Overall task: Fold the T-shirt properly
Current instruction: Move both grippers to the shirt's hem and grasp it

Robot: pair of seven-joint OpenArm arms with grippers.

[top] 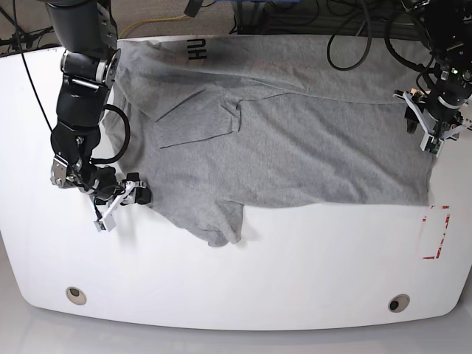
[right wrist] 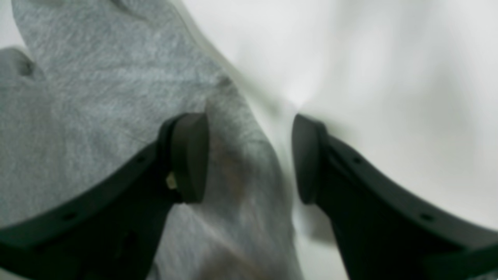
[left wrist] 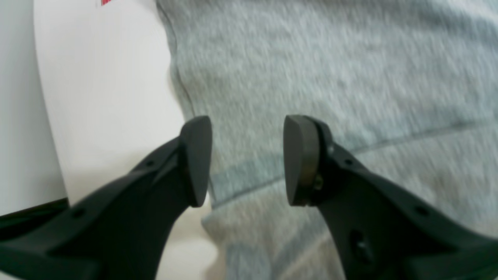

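Observation:
The light grey T-shirt [top: 295, 140] lies spread over the back half of the white table [top: 258, 280], with black letters "HU" [top: 198, 50] at its far edge. One sleeve [top: 195, 118] is folded onto the body and the other [top: 217, 225] points toward the front. My right gripper [top: 125, 203] stands open at the shirt's left edge. In the right wrist view its fingers [right wrist: 188, 155] straddle the cloth's border [right wrist: 241, 155] without pinching it. My left gripper [top: 435, 136] is open over the shirt's right edge, and the hem [left wrist: 249, 179] runs beneath its spread fingers [left wrist: 299, 159].
A red rectangular outline [top: 435, 232] marks the table near its right edge, in front of the shirt. Two round holes [top: 75, 295] [top: 398, 303] sit near the front rim. Cables [top: 354, 29] hang behind the table's back edge.

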